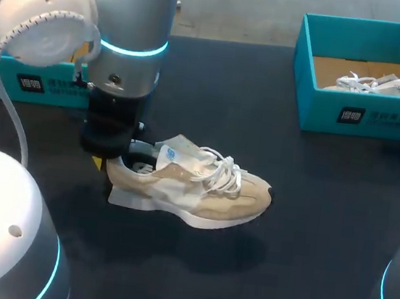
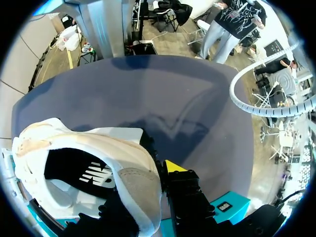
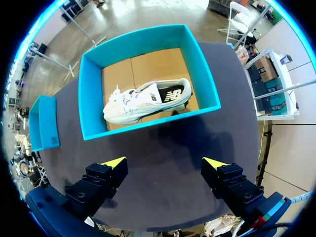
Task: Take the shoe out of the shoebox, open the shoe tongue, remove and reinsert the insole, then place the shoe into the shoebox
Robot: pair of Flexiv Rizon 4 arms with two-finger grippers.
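A beige shoe (image 1: 203, 186) with white laces is held up above the dark table, toe to the right. My left gripper (image 1: 114, 161) comes down at its heel and is shut on the heel collar (image 2: 133, 163); one yellow tip (image 2: 173, 165) shows outside the collar, and the other finger is hidden inside the shoe. The black insole (image 2: 74, 170) with a white logo lies inside the shoe. My right gripper (image 3: 164, 163) hangs open and empty above the table, just short of the teal shoebox (image 3: 148, 123).
The shoebox (image 1: 350, 113) stands at the back right and holds a second, white shoe (image 1: 383, 86) on its cardboard floor. Another teal box piece (image 1: 41, 79) sits at the back left, behind my left arm.
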